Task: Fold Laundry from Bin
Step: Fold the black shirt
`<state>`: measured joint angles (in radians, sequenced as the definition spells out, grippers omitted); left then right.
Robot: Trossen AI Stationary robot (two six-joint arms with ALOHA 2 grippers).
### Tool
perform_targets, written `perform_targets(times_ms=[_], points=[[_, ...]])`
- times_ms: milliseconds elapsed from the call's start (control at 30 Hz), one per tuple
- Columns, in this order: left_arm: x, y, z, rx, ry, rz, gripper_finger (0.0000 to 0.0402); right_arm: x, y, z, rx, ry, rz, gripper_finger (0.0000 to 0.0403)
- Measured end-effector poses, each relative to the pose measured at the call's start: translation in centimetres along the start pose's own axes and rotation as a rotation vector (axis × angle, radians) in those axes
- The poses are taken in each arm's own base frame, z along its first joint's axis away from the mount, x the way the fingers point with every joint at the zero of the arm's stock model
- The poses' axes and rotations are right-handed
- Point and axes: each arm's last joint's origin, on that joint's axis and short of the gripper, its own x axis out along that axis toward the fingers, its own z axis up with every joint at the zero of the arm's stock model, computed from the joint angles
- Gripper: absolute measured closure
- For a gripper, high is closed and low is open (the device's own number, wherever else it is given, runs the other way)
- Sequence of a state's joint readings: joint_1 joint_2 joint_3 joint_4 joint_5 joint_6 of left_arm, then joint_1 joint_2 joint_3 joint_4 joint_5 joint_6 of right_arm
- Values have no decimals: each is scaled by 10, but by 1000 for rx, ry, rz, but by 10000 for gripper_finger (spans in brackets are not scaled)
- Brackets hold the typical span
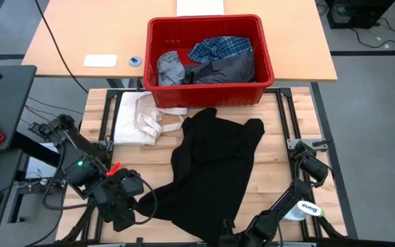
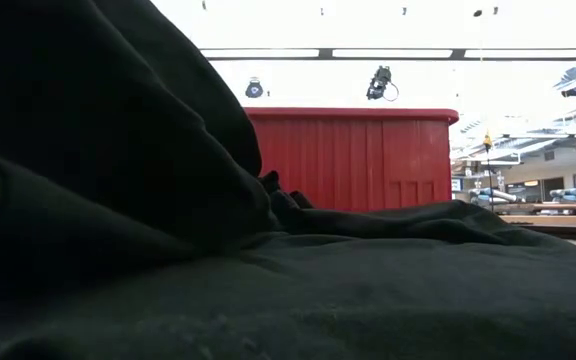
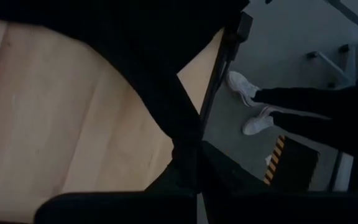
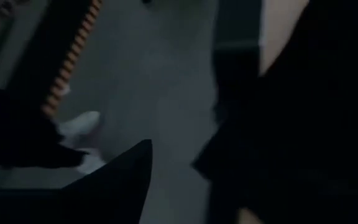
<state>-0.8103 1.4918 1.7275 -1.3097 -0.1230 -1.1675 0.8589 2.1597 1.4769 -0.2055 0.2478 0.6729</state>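
A large black garment lies spread over the wooden table from below the red bin to the near edge; it fills the low view's foreground. In the bin lie a plaid shirt, a dark grey piece and a light grey one. My left gripper is at the near left, shut on the garment's left tip. My right gripper stands at the garment's near edge; in the right wrist view floor shows between its fingers, so it is open. My left gripper pinches a narrow drawn-out tip of the black garment between its two shut fingers, coming slanting down from the table's near left. The cloth runs as a band from the fingers back to the spread garment, which lies on the table. My right gripper is beside the garment's near edge; I cannot tell whether it touches it.
A cream-white cloth with strap loops lies left of the garment, below the bin. A white bottle is at the near right corner. A white card lies on the far table. A person's white shoes are on the floor beyond the near edge.
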Motion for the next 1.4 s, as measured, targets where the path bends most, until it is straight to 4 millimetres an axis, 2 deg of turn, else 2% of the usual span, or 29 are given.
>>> perform_targets(times_ms=[167, 400, 767, 967, 1167, 1400], points=[[0, -1, 1, -11, -10, -12, 393, 0, -4, -2, -139, -4, -76, 123], [0, -1, 1, -10, -10, -11, 393, 0, -5, 0, -306, 8, -62, 140], [1, 1, 0, 12, 0, 12, 392, 7, -23, 10, -280, 36, -16, 148], [1, 1, 0, 12, 0, 13, 392, 6, -22, 9, -345, 48, 7, 148], [1, 1, 0, 25, -1, 13, 392, 6, -14, 9, -372, 42, 116, 160], [1, 1, 0, 38, -1, 14, 392, 4, -12, 1, -491, 42, 4, 167]])
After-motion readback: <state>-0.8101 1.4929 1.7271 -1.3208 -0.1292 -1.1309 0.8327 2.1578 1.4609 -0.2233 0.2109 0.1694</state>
